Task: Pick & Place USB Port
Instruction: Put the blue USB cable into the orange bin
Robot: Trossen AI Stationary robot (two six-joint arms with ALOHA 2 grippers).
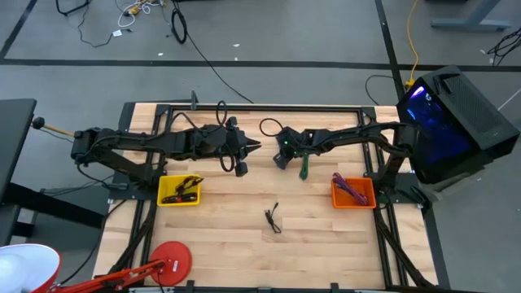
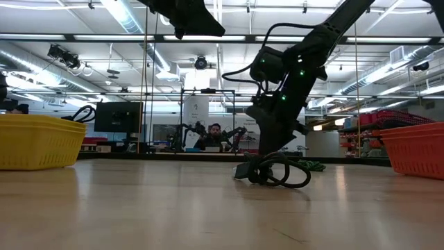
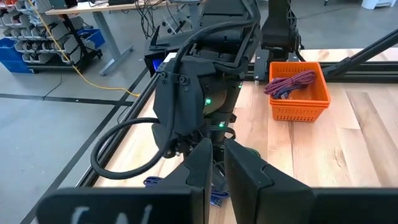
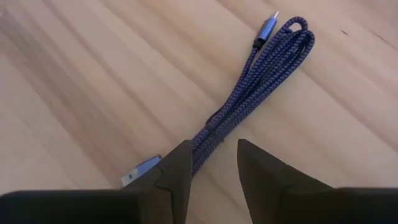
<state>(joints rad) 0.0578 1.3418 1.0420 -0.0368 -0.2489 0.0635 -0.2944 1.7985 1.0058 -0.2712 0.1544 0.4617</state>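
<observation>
A purple braided USB cable (image 4: 249,93), folded into a bundle, lies flat on the wooden table. My right gripper (image 4: 211,165) is open and low over it near the table's middle (image 1: 281,156), one finger on each side of the bundle's end with the silver plug (image 4: 140,169). I cannot see it touching. In the high view the gripper hides the cable. Part of the cable shows in the left wrist view (image 3: 155,182). My left gripper (image 1: 254,148) is shut and empty, raised above the table just left of the right gripper.
A green cable (image 1: 304,168) lies just right of my right gripper. A black cable (image 1: 273,218) lies nearer the front edge. A yellow basket (image 1: 167,198) at the left holds cables. An orange basket (image 1: 365,199) at the right holds purple cables.
</observation>
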